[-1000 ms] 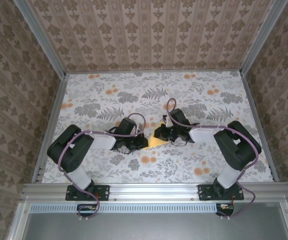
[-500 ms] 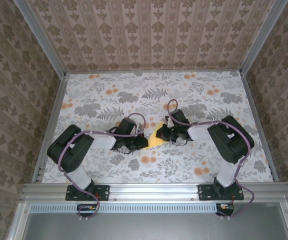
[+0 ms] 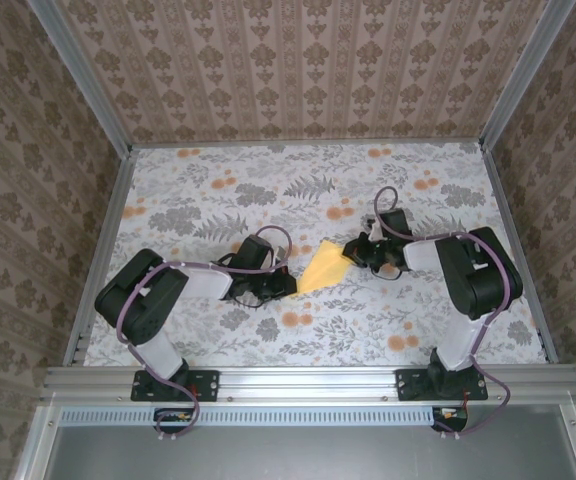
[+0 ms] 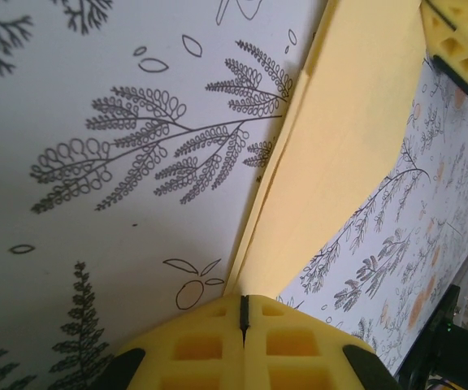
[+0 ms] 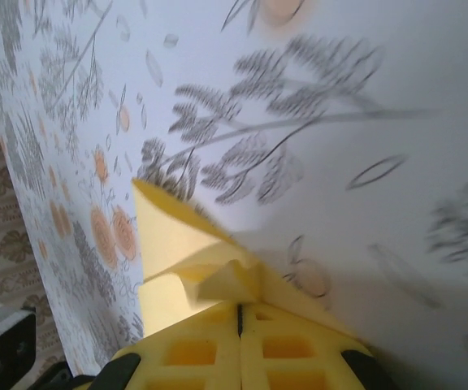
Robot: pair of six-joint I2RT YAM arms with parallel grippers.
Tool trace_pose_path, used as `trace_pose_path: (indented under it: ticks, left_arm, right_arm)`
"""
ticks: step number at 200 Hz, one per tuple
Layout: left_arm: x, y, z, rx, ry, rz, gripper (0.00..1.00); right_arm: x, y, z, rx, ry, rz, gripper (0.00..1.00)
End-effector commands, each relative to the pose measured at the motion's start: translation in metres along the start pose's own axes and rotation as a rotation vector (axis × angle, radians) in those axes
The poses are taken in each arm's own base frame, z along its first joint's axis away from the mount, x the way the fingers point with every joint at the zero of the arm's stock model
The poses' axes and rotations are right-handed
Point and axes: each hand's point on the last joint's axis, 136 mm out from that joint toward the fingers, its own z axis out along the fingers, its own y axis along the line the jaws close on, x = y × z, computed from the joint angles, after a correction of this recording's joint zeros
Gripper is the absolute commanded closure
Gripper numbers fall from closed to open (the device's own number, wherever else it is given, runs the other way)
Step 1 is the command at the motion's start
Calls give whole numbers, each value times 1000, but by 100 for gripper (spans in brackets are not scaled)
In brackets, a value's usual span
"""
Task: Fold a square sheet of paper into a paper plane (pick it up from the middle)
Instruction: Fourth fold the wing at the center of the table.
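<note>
The square sheet of paper [image 3: 320,268] is pale yellow and folded into a slim pointed wedge, the shape of a paper plane, stretched low over the table between the two grippers. My left gripper [image 3: 290,284] is shut on its narrow near tip. In the left wrist view the paper [image 4: 340,138] widens away from the left gripper [image 4: 243,302] toward the right gripper's yellow fingers [image 4: 453,32]. My right gripper [image 3: 351,256] is shut on the wider end. In the right wrist view crumpled layers of paper [image 5: 177,236] run into the right gripper [image 5: 240,310].
The table [image 3: 218,190] carries a grey leaf print with orange flower blotches [image 3: 293,319]. Aluminium rails [image 3: 103,250] line its left, right and near edges, and wallpapered walls close in three sides. Open table lies behind and in front of the grippers.
My right gripper has slid to the right along the paper, so the yellow wedge now shows longer between the grippers. The left arm has stayed put.
</note>
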Motion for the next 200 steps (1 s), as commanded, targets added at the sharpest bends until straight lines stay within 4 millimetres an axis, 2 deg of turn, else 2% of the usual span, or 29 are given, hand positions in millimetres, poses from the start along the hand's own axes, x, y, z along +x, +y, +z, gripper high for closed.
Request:
trace_pose_path:
  ticks: [1, 50, 85, 112, 134, 161, 178, 200]
  left_arm:
    - [32, 52, 1, -173, 99, -114, 100]
    - [29, 48, 1, -162, 97, -103, 100]
    - [26, 41, 2, -142, 96, -81, 100]
    - [14, 16, 0, -82, 79, -26, 100]
    - [-1, -13, -8, -13, 40, 34, 100]
    - [-19, -49, -19, 66, -10, 102, 88]
    - [-27, -58, -21, 80, -33, 121, 84]
    - [-33, -59, -15, 71, -30, 121, 84]
  right_arm:
    - [-24, -25, -11, 101, -100, 0, 94]
    - [-31, 2, -24, 51, -117, -37, 93]
    - [-12, 33, -33, 2, -96, -112, 92]
    - [12, 46, -24, -2, -38, -157, 92]
    - [26, 49, -13, 3, 5, -173, 92]
    - [35, 51, -2, -2, 39, -175, 92]
    - [36, 53, 2, -5, 48, -176, 92]
    - [38, 55, 6, -13, 59, -173, 92]
